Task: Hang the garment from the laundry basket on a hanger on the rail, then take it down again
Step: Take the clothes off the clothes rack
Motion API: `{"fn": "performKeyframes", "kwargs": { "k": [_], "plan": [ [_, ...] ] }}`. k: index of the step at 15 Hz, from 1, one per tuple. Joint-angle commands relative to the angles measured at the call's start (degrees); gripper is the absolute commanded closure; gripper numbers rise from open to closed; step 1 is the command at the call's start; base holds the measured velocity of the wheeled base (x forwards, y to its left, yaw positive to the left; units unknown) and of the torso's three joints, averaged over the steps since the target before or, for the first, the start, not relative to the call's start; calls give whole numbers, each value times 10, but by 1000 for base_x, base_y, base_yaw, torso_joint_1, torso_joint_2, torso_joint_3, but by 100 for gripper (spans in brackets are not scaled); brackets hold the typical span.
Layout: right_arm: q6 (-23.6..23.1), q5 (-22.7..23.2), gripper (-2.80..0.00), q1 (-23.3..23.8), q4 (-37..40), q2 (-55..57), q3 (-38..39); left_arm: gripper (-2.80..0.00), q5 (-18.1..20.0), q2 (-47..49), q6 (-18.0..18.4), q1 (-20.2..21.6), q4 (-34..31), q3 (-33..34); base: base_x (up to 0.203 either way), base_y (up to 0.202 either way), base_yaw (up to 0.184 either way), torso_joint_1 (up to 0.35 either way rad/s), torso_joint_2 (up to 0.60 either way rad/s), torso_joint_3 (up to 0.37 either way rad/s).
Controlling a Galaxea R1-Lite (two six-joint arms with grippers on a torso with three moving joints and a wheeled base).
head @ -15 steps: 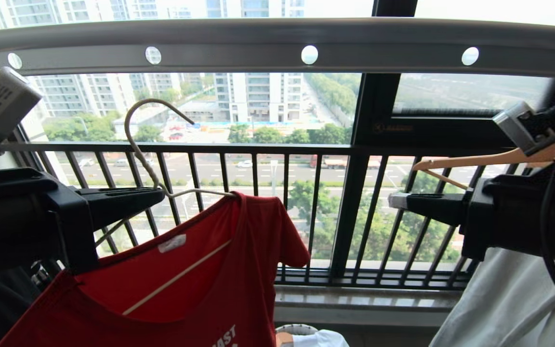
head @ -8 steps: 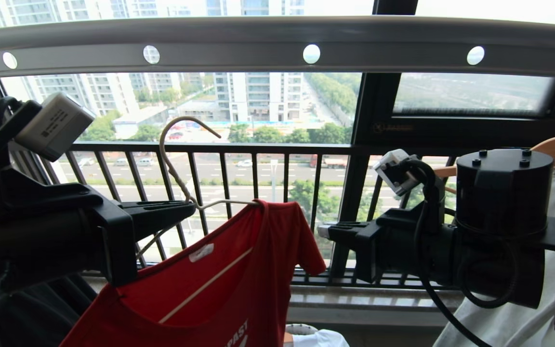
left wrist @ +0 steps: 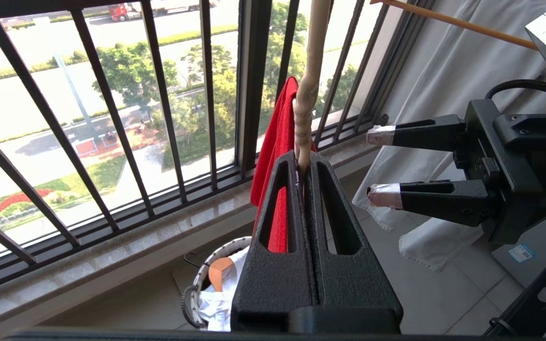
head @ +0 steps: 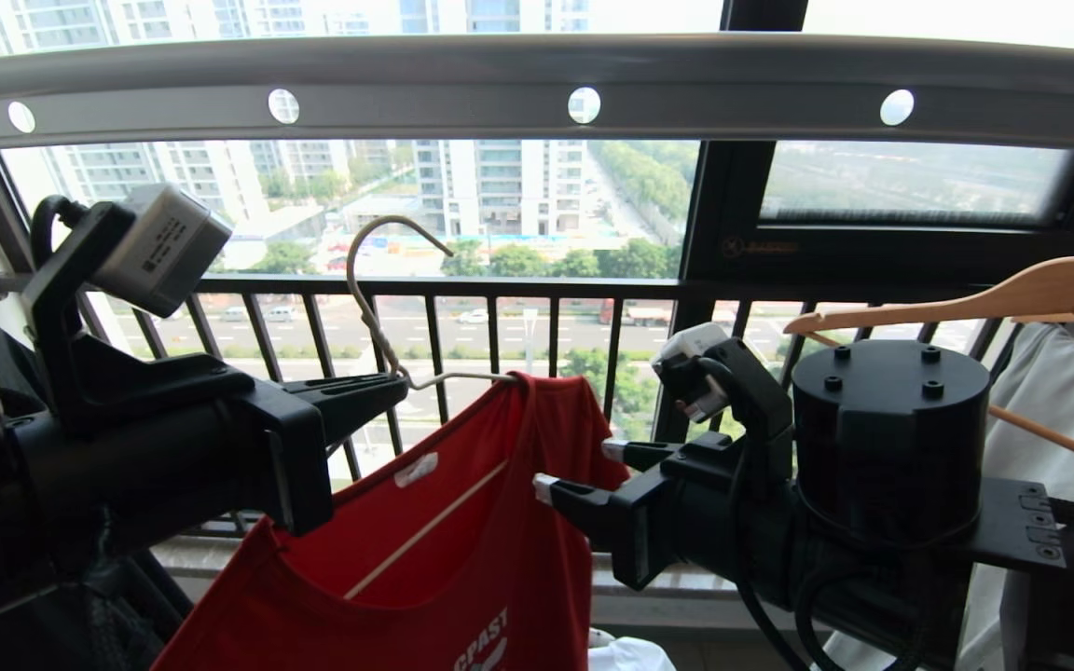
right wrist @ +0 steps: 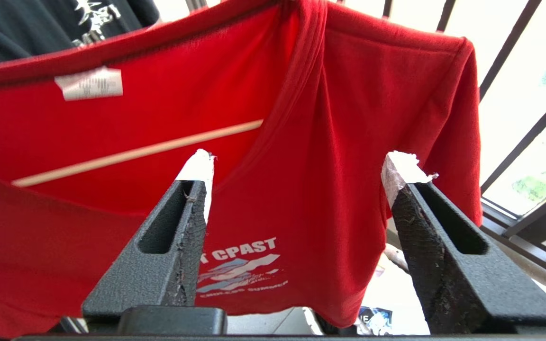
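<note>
Plainly, the hanger was off the rail at this moment. On the left, the black left gripper (head: 364, 401) was clenched on the twisted neck of the thin cream-white wire hanger (head: 378, 321), whose hook hung free in the air, well below the long grey metal rail with its row of round holes (head: 537, 79). The red short-sleeved T-shirt with white lettering (head: 444, 559) was draped over that hanger, its right shoulder bunched near the neck and its white label (right wrist: 89, 84) showing inside the collar. Further right, the black right gripper (head: 574, 471) stood with its tape-tipped fingers (right wrist: 199, 166) spread apart, holding nothing, just beside the shirt's sleeve and pointed at the cloth. Low down by the sill sat the small round white laundry basket (left wrist: 192, 293) (other laundry lay in it). The step in hand looked like stripping the shirt from the hanger; the next move would call for the right gripper to close on the shoulder fabric and draw it off while the left kept the hanger steady.
</note>
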State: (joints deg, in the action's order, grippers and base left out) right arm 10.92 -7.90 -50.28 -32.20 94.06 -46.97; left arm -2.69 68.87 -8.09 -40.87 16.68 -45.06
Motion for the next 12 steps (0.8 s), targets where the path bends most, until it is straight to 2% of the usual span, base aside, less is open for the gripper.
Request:
{"fn": "performKeyframes", "kwargs": {
  "k": [1,7,12],
  "plan": [
    [2,-24,-280,-4,-4,10,-11,0,-3,14,-1,-17,1,4,0,0,0,0,0,0],
    [1,-84,-280,-3,-94,83,-15,0,-3,3,-1,-25,4,2,0,0,0,0,0,0],
    [0,-102,-280,3,-105,94,-22,0,-3,-7,-1,-30,4,2,0,0,0,0,0,0]
  ]
}}
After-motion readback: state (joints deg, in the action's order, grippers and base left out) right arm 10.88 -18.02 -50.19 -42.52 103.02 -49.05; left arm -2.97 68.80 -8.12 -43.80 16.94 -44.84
